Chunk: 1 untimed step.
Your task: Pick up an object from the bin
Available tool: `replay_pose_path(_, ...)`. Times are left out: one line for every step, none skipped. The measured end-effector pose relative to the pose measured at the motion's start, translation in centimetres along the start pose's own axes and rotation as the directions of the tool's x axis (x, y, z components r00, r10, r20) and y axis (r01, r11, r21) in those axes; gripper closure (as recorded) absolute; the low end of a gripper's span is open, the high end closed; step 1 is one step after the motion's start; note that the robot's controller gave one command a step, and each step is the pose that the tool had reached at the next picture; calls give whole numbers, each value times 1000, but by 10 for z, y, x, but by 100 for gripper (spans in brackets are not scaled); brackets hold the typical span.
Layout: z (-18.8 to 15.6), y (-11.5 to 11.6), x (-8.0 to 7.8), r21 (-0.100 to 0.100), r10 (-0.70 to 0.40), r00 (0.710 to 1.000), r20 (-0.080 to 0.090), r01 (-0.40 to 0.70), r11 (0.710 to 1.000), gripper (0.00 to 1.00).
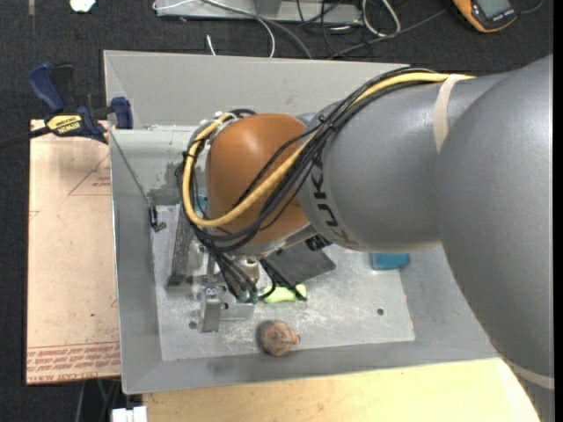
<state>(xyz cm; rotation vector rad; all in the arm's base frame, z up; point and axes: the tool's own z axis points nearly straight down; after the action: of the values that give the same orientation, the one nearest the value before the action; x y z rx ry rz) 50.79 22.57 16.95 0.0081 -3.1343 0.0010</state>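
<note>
arm [457, 165] reaches in from right — gripper [208, 310] low in bin [132, 174], left side

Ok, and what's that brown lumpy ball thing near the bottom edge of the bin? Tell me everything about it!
The brown lump is small, roundish and bumpy, like a walnut or rough stone, with reddish and grey patches. Its material is hard to tell. It sits alone on the grey bin floor, close to the near wall. A yellow-green thing lies just beyond it, apart, and the tool stands toward the view's left, not touching it.
</note>
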Motion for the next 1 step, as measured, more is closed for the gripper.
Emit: replay_pose_path(-5,-1,-2,-2,5,1000,7,-5,1000,0)
